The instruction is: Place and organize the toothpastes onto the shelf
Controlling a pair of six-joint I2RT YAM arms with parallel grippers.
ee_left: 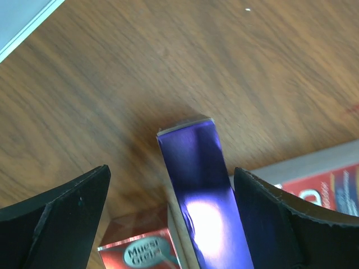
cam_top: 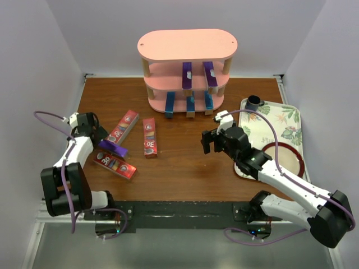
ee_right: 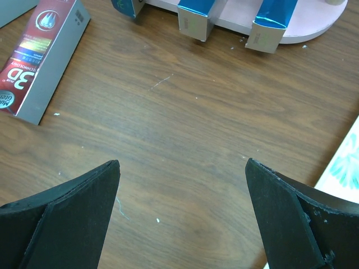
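Brown wooden surface (cam_top: 185,162) carries a pink shelf (cam_top: 188,46) at the far side, with three blue cartons (cam_top: 190,104) on its bottom tier and two purple cartons (cam_top: 187,74) above. Three red cartons (cam_top: 149,137) lie near left, where the open left claw (ee_left: 171,170) straddles a third purple carton (ee_left: 205,202); the right claw (ee_right: 182,162) hangs open, empty.

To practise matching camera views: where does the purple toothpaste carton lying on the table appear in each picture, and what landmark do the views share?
Top external: the purple toothpaste carton lies left of centre, just below mid-height.
Left wrist: bottom centre, running up between the spread left fingers.
Right wrist: not in it.
Shared landmark: the brown wooden table, seen in all three.
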